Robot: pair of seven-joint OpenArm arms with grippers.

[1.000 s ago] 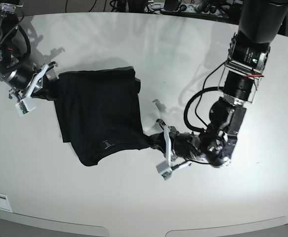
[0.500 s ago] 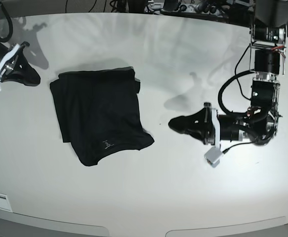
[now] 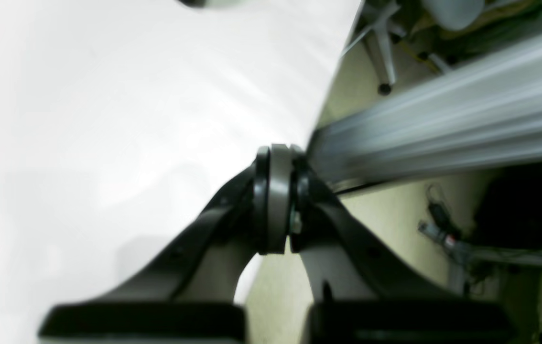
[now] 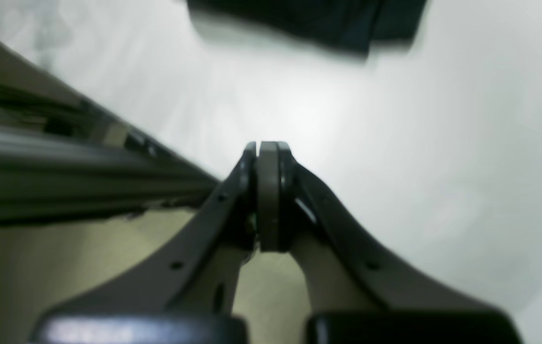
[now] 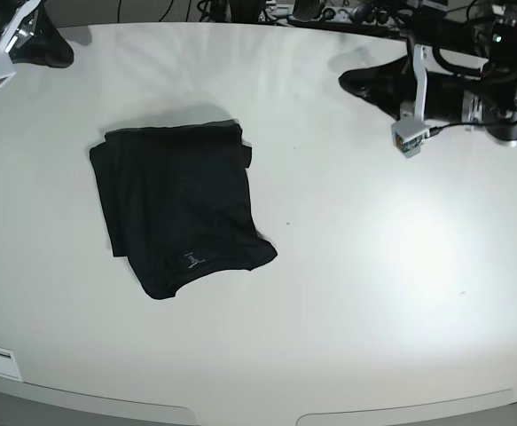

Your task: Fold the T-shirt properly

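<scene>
Both wrist views are motion-blurred, and the right wrist view catches only a cut-off black edge of the T-shirt (image 5: 176, 209), which the base view shows whole, folded, left of centre on the white counter (image 5: 373, 266). Left gripper (image 3: 276, 198) fingers pressed together, holding nothing, over the counter's edge. Right gripper (image 4: 268, 196) fingers likewise pressed together and empty, well apart from the shirt, partly cut off at the base view's far-left corner.

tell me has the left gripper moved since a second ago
Yes. The left gripper has pulled away from the T-shirt, going from beside its near right corner up to the table's far right edge in the base view, shut and empty.
</scene>
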